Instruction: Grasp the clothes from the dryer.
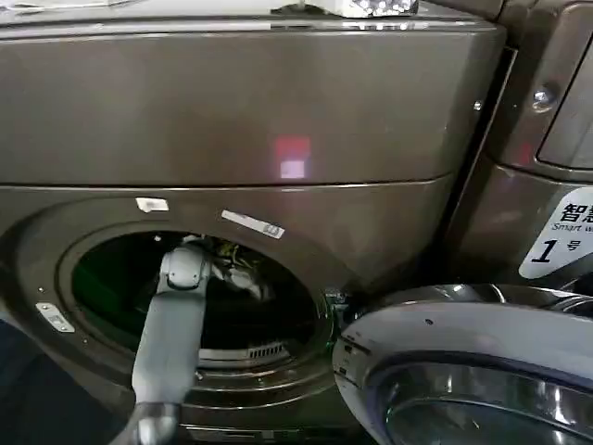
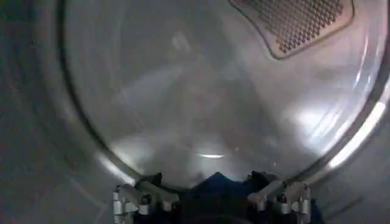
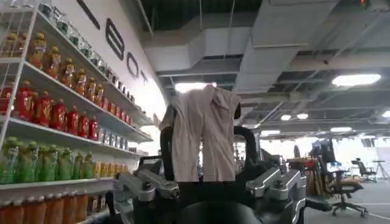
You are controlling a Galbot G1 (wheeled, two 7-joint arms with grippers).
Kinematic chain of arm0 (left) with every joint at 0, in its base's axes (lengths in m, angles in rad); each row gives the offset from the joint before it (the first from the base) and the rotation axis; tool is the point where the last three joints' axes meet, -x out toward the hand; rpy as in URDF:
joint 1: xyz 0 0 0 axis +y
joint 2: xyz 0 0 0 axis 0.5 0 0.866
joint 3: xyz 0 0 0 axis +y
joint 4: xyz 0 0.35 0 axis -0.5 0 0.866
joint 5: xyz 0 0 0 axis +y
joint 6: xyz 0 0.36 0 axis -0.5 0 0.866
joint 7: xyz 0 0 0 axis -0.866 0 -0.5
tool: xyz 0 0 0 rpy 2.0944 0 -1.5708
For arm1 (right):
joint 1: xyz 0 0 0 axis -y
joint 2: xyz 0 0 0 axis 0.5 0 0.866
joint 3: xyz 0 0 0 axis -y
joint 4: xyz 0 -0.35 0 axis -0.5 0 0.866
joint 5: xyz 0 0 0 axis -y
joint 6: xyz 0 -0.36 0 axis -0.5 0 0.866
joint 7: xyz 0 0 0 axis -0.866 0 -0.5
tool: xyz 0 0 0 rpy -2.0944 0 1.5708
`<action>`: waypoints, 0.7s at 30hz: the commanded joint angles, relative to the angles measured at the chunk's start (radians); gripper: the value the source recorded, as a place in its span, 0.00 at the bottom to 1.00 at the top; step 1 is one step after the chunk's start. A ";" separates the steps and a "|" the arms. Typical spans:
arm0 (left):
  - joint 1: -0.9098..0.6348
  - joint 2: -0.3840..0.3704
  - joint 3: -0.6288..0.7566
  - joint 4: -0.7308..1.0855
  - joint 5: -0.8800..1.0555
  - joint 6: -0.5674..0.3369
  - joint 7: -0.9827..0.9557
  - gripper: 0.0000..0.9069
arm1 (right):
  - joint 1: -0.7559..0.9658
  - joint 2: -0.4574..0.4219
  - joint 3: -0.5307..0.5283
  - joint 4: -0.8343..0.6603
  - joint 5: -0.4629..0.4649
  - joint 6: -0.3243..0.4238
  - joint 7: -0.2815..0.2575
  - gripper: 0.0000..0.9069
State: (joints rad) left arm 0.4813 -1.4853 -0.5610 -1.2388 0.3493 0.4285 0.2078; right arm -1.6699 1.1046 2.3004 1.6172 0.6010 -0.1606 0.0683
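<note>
Dark blue clothes point(image 2: 214, 185) (between left gripper point(image 2: 211, 193)).

head camera looks down at the dryer point(image 1: 278, 139); left wrist inside its drum.

My head view is dim and soft, with a pink-red reflection on the dryer point(image 1: 278, 111) front and glare along its door point(image 1: 482, 371) rim. Inside the drum point(image 2: 201, 103), streaky highlights smear and blur. Ceiling lights point(image 3: 356, 80) blaze overexposed elsewhere.
</note>
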 commanded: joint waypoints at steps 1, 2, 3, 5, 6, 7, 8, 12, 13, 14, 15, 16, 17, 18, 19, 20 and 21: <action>-0.125 -0.001 -0.059 0.177 1.048 -0.429 0.617 1.00 | 0.001 -0.002 -0.003 0.005 -0.001 0.000 0.000 1.00; -0.135 -0.001 -0.061 0.191 1.060 -0.445 0.612 1.00 | 0.000 -0.002 -0.004 0.005 0.000 0.001 -0.001 1.00; -0.150 0.000 -0.068 0.216 1.078 -0.474 0.598 1.00 | 0.000 -0.002 -0.004 0.004 -0.001 0.001 -0.001 1.00; -0.174 0.003 -0.078 0.237 1.094 -0.522 0.642 1.00 | -0.002 -0.002 -0.004 0.001 -0.001 0.002 -0.001 1.00; -0.185 0.005 -0.089 0.251 1.096 -0.560 0.660 1.00 | -0.003 -0.002 -0.004 0.000 -0.002 0.003 -0.002 1.00; -0.194 0.009 -0.098 0.265 1.067 -0.609 0.686 1.00 | -0.004 -0.002 -0.003 0.001 -0.002 0.004 -0.002 1.00; -0.199 0.012 -0.098 0.270 1.061 -0.649 0.688 1.00 | -0.005 -0.002 -0.004 0.001 -0.002 0.004 -0.002 1.00; -0.225 0.029 -0.097 0.298 1.062 -0.751 0.844 1.00 | -0.002 -0.002 -0.007 0.003 -0.003 0.004 -0.002 1.00; -0.229 0.032 -0.091 0.294 1.068 -0.768 0.887 1.00 | -0.001 -0.002 -0.009 0.005 -0.004 0.004 -0.002 1.00; -0.231 0.034 -0.089 0.293 1.070 -0.779 0.909 1.00 | -0.001 -0.002 -0.009 0.006 -0.004 0.004 -0.002 1.00; -0.235 0.036 -0.083 0.292 1.065 -0.785 0.973 1.00 | 0.001 -0.001 -0.012 0.009 -0.004 0.004 -0.002 1.00; -0.242 0.037 -0.080 0.295 1.058 -0.805 1.021 1.00 | 0.002 -0.001 -0.014 0.010 -0.004 0.004 -0.002 1.00; -0.247 0.037 -0.080 0.297 1.060 -0.817 1.054 1.00 | 0.003 -0.001 -0.015 0.010 -0.004 0.004 -0.002 1.00; -0.252 0.038 -0.080 0.302 1.046 -0.822 1.078 1.00 | 0.004 -0.001 -0.016 0.010 -0.005 0.004 -0.002 1.00; -0.258 0.041 -0.078 0.304 1.021 -0.831 1.126 1.00 | 0.004 -0.001 -0.018 0.010 -0.005 0.005 -0.002 1.00; -0.261 0.041 -0.079 0.305 1.016 -0.832 1.134 1.00 | 0.003 -0.001 -0.018 0.009 -0.005 0.005 -0.002 1.00; -0.263 0.046 -0.074 0.300 1.016 -0.851 1.140 1.00 | 0.003 -0.001 -0.020 0.008 -0.007 0.007 -0.001 1.00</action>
State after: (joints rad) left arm 0.2838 -1.4533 -0.6329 -0.9942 1.2480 -0.1761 0.9387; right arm -1.6672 1.1035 2.2848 1.6248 0.5960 -0.1563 0.0666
